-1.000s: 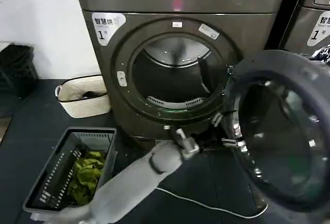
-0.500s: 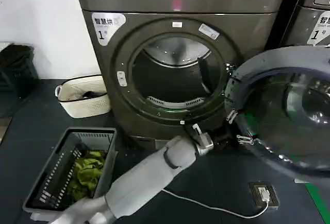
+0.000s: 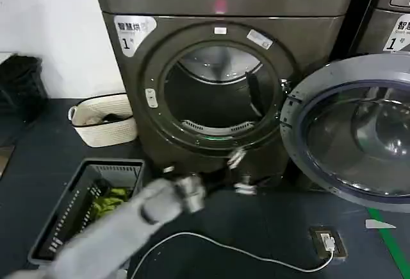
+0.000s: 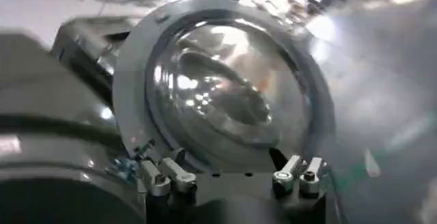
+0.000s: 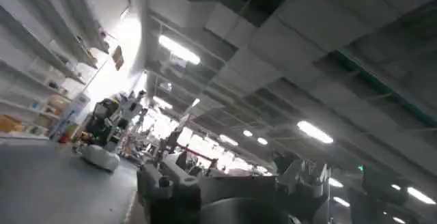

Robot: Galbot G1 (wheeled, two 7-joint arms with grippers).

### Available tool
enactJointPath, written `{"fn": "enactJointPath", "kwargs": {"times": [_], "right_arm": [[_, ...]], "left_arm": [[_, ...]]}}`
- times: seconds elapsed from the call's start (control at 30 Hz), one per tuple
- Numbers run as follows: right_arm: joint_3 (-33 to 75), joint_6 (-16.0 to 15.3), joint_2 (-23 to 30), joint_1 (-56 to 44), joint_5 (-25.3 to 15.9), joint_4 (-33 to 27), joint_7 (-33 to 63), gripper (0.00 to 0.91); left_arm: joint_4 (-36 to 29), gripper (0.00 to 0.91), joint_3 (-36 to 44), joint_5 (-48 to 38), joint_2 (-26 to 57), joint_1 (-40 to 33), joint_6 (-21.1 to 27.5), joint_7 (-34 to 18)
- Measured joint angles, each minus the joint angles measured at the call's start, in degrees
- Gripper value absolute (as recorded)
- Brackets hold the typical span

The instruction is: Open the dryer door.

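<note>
I see the dryer door (image 3: 359,135) swung wide open at the right of the head view, inner face showing. My left gripper (image 3: 238,173) hangs low at centre below the drum opening (image 3: 214,96), fingers spread, holding nothing. I cannot tell the right gripper's (image 5: 232,188) state.

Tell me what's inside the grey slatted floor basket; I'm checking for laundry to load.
Crumpled green cloth lies inside the grey slatted basket; the blurred left arm covers its near corner.

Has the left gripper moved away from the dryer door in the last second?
Yes. The left gripper has pulled back leftward, away from the dryer door and now sits below the drum opening, with its fingers open and empty.
</note>
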Motion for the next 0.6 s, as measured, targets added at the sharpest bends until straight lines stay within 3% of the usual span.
{"fn": "enactJointPath", "kwargs": {"times": [0.27, 0.47, 0.6], "right_arm": [[-2.5, 1.1, 0.3, 1.2, 3.0, 1.1, -0.9, 0.907], [-4.1, 2.0, 0.5, 2.1, 8.4, 1.3, -1.3, 0.907], [-4.8, 2.5, 0.8, 2.6, 9.3, 1.3, -1.4, 0.907]], "left_arm": [[-3.8, 0.907, -10.4, 18.9, 20.2, 7.3, -13.7, 4.6], [0.4, 0.907, -21.7, 39.2, 30.3, 14.1, -25.7, 1.9], [4.2, 0.907, -24.6, 56.5, 34.4, 16.6, -27.8, -2.4]]}}
